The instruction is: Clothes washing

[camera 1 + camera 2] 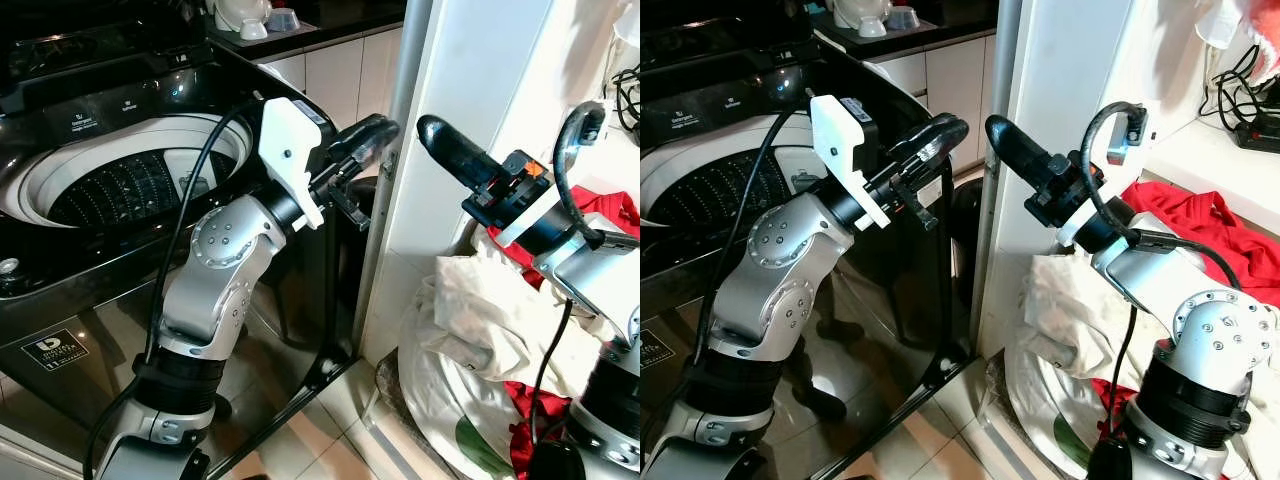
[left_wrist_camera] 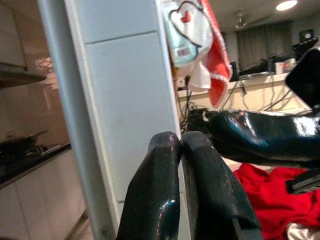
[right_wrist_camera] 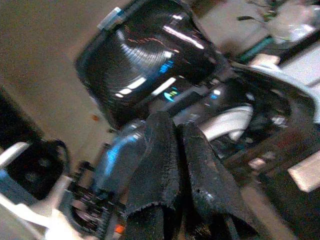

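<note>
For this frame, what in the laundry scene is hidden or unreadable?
- Washing machine drum bottom: left eye view, dark inside, contents cannot be told.
- Laundry bag contents: right arm and bag folds cover most; red garment partly seen.
- Right wrist view: blurred, dark; surroundings unclear beyond right gripper's fingers.
- Left gripper: its fingers hide what lies behind.

Indoor lamp light, glossy glare, blurred wrist views.

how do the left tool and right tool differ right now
The left tool is raised beside the washing machine, pointing right; the right tool is raised over the white laundry bag and red cloth, pointing left. Their tips nearly meet at the white pillar. Both are shut and hold nothing.
</note>
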Controlling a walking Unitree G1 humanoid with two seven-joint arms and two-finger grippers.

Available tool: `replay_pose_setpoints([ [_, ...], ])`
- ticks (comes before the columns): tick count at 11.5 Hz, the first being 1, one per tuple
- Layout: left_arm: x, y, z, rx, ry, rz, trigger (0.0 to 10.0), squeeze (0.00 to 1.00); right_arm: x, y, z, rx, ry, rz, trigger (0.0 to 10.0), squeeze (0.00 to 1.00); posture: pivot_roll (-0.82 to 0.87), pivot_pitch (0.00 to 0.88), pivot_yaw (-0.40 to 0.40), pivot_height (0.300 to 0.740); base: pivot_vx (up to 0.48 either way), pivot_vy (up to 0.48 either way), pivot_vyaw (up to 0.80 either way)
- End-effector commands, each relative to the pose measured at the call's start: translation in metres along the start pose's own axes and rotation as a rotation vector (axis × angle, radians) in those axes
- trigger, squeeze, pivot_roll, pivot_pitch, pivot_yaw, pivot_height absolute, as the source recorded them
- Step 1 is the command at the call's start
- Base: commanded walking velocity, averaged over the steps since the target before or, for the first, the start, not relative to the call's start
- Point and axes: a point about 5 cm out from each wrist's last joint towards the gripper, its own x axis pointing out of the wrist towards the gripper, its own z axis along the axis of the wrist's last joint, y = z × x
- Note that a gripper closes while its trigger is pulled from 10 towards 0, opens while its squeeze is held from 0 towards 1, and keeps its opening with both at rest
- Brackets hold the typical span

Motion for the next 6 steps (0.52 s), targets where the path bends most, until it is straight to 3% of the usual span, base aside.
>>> replay_pose_setpoints([
  [1, -0.008, 0.009, -0.013, -0.021, 0.085, 0.084, 0.0, 0.00, -0.002, -0.010, 0.002, -0.141, 0.015, -0.148, 4.7, 0.00, -0.07, 0.000, 0.019, 0.740, 0.000, 0.000, 0.00],
  [2, -0.017, 0.015, -0.026, -0.040, 0.175, 0.142, 10.0, 0.00, -0.004, -0.032, 0.002, -0.387, 0.066, -0.402, 10.0, 0.00, -0.08, 0.000, 0.027, 0.740, 0.000, 0.000, 0.00],
  [3, -0.033, 0.020, -0.041, -0.026, 0.273, 0.169, 10.0, 0.00, -0.017, -0.062, 0.004, -0.510, 0.090, -0.639, 10.0, 1.00, -0.08, 0.000, 0.030, 0.740, 0.000, 0.000, 0.00],
  [4, -0.043, 0.020, -0.051, -0.033, 0.343, 0.162, 10.0, 0.00, -0.027, -0.075, 0.004, -0.588, 0.156, -0.746, 10.0, 1.00, -0.08, 0.000, 0.030, 0.740, 0.000, 0.000, 0.00],
  [5, -0.050, 0.017, -0.054, -0.041, 0.363, 0.138, 10.0, 0.00, -0.041, -0.084, 0.001, -0.700, 0.300, -0.815, 10.0, 1.00, -0.07, 0.000, 0.024, 0.740, 0.000, 0.000, 0.00],
  [6, -0.052, 0.015, -0.054, -0.043, 0.363, 0.127, 10.0, 0.00, -0.045, -0.086, 0.001, -0.736, 0.343, -0.828, 10.0, 1.00, -0.07, 0.000, 0.024, 0.740, 0.000, 0.000, 0.00],
])
